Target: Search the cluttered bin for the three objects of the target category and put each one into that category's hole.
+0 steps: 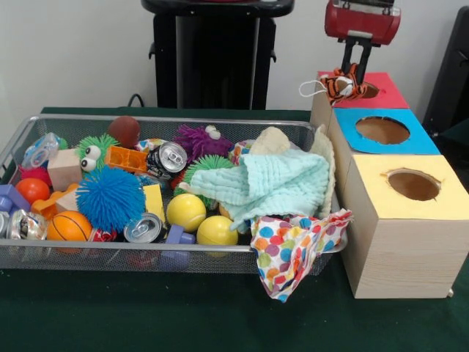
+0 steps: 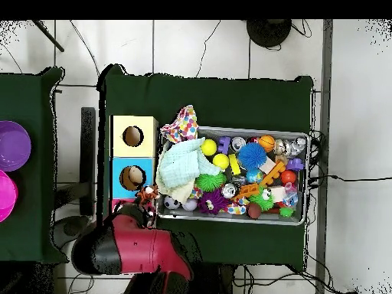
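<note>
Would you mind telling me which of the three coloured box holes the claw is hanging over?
The red-surrounded hole, farthest back in the front view. The claw holds a tiger-striped toy at its edge; the blue hole and yellow hole sit nearer the camera.

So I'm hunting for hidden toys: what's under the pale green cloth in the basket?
Under the pale green muslin cloth in the silver wire mesh basket, a green spiky ball, a soccer-print ball, a white ball and a yellow ball peek out around the edges; anything deeper is covered.
</note>
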Controlling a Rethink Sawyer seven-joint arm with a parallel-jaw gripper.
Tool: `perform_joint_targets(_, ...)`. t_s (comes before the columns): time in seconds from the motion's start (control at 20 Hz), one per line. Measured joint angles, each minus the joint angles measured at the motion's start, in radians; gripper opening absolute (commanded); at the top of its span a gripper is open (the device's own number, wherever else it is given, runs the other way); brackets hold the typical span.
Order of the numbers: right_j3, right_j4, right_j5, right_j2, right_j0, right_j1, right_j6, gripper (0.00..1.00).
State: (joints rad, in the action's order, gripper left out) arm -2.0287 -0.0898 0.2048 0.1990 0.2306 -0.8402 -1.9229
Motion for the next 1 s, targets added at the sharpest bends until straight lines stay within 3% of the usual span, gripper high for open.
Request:
perform_joint_targets(0.2,-0.058,-0.016,0.0,-0.057,-0.025,-0.01,0.0,0.0)
perform_joint_targets(1.0,-0.182,-0.121,-0.017,-0.158,-0.025,-0.013,0.0,0.0)
